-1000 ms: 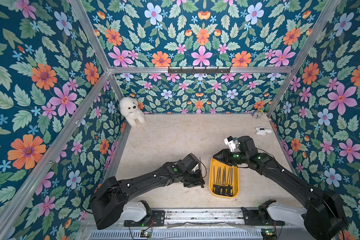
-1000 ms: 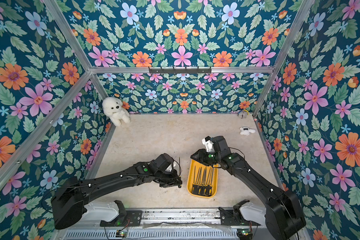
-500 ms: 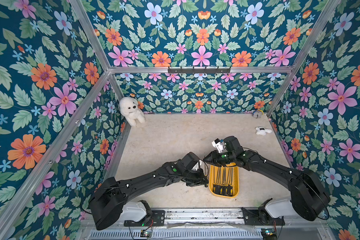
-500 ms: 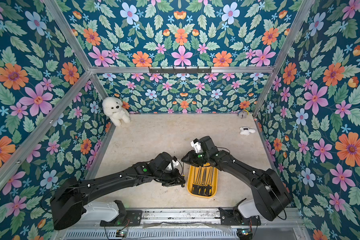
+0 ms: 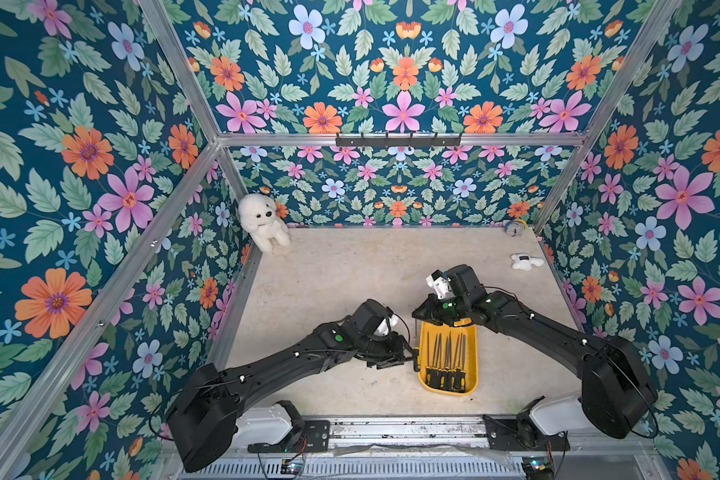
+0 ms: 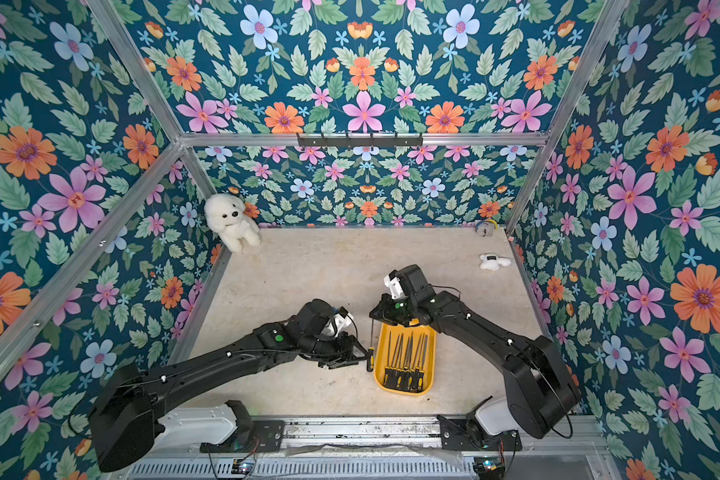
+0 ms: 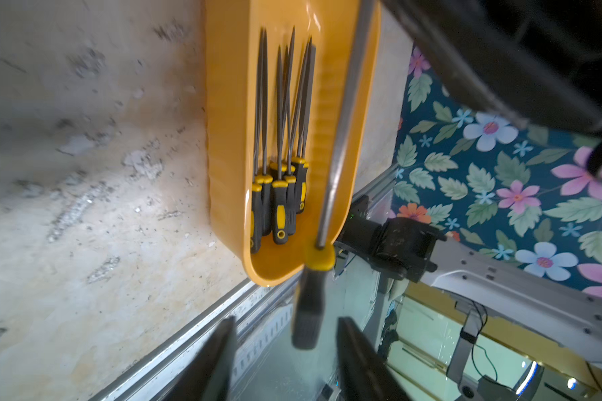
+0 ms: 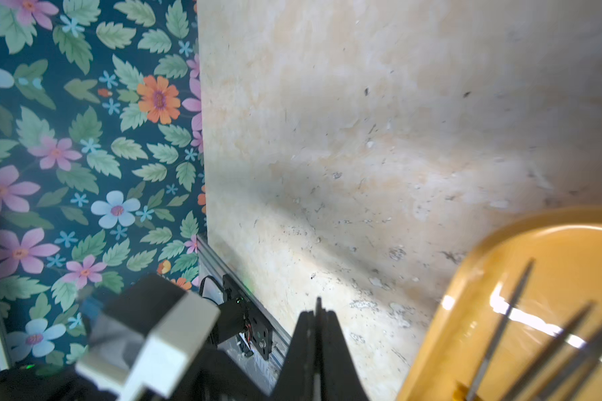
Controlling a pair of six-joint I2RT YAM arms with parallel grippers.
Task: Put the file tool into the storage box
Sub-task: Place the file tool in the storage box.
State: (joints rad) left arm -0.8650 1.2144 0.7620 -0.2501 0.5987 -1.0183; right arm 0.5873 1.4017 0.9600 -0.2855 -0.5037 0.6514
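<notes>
The file tool (image 5: 415, 347) (image 6: 370, 347) has a thin metal shaft and a black-and-yellow handle. It hangs along the left rim of the yellow storage box (image 5: 472, 353) (image 6: 433, 353). My right gripper (image 5: 416, 322) (image 8: 317, 316) is shut on the file's metal tip (image 8: 318, 303) at the box's far end. My left gripper (image 5: 409, 360) (image 7: 285, 326) is open. The handle (image 7: 306, 312) stands between its fingers (image 7: 355, 347), touching neither. Several like files (image 7: 278, 139) lie inside the box (image 7: 223, 139).
A white plush dog (image 5: 262, 220) sits in the back left corner. A small white toy (image 5: 524, 262) lies by the right wall, and a small round object (image 5: 515, 226) is in the back right corner. The metal rail (image 5: 391, 432) runs along the front.
My right gripper swung left from over the box's far end and shut on the file's tip. My left gripper, shut on the handle before, has opened and let it go.
</notes>
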